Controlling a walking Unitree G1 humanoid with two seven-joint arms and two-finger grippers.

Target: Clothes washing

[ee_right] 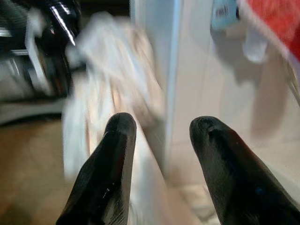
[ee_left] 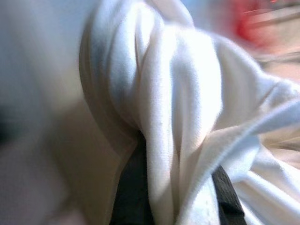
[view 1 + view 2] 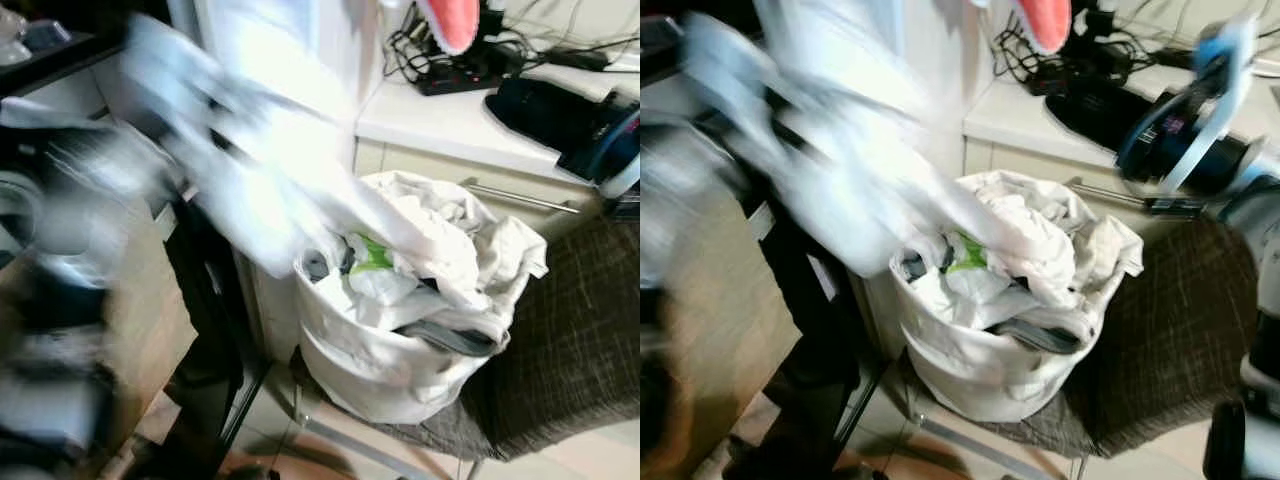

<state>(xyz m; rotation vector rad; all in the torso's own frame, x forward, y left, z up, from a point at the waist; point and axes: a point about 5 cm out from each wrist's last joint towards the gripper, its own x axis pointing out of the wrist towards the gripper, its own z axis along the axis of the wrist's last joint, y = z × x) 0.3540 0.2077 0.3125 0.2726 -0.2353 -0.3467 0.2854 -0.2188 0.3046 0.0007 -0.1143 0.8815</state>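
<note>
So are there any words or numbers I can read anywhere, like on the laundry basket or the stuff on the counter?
None can be read.
Laundry basket: plain white, no print showing.
Green patch on a cloth in the basket: too blurred to tell if it has letters.
Dark things on the counter: no label clear enough to read.
Blue tag by the wall in the right wrist view: dark marks, too blurred to read.

A white table (image 3: 440, 125) with a metal handle (image 3: 520, 197) carries black cables (image 3: 440, 55). A dark fabric-covered chair stands below it. The floor (image 3: 290, 440) is pale tile; a wooden panel (image 3: 150, 320) stands left.
</note>
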